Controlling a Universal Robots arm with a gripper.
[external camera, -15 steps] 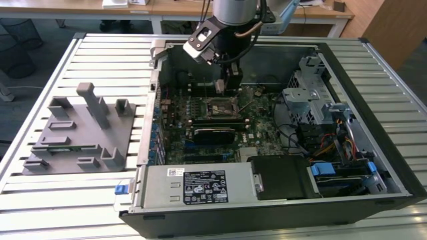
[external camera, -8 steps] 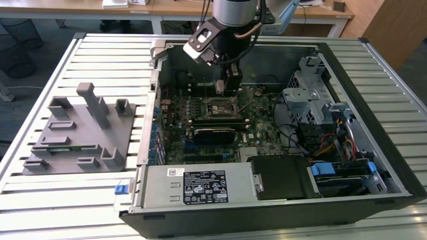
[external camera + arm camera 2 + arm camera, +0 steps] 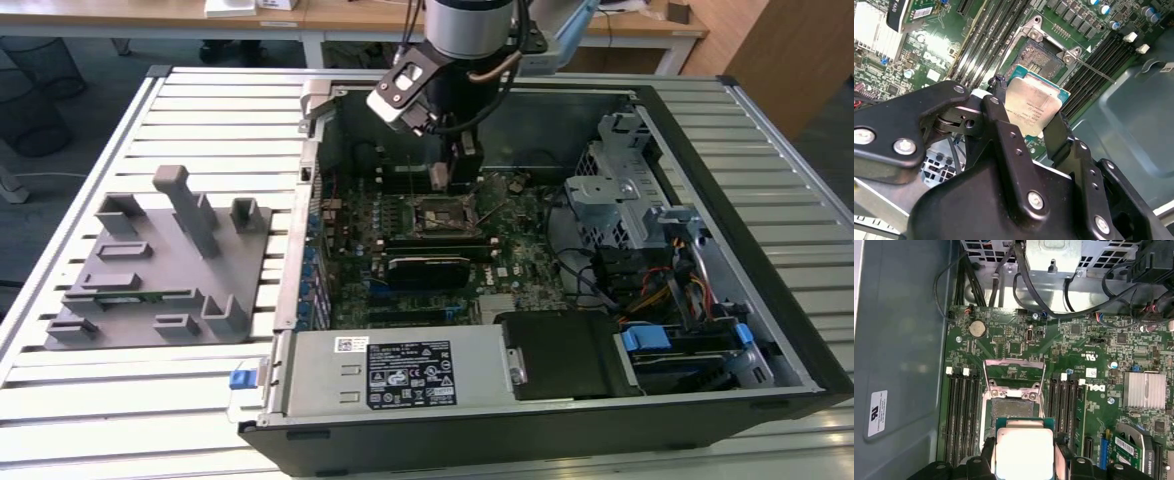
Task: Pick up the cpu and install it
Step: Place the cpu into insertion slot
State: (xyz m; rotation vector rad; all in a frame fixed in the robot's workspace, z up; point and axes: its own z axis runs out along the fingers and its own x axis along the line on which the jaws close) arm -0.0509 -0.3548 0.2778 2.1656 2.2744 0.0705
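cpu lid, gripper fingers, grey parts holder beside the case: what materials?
cpu: metal lid, pale silver sheen; green rim under it, likely circuit-board laminate.
gripper fingers, clamped on it: matte black, screwed together; coated metal or hard plastic, unclear.
grey parts holder: uniform matte grey, blocky posts; probably plastic, perhaps printed.

A robotics lab set up in an office room. A robot arm [image 3: 467, 30] hangs at the top centre of the exterior view over an opened computer case [image 3: 694, 425], a chip [image 3: 1034, 107] pinched in its fingers [image 3: 1004, 130]. The case lies on a slatted metal worktop [image 3: 200, 110] beside a grey slotted parts holder [image 3: 147, 270] at centre left. Along the top edge stand wood-topped desks [image 3: 360, 15], with a wire waste basket [image 3: 34, 60] on carpeted floor [image 3: 94, 100] at upper left and a wooden cabinet [image 3: 767, 50] at upper right.
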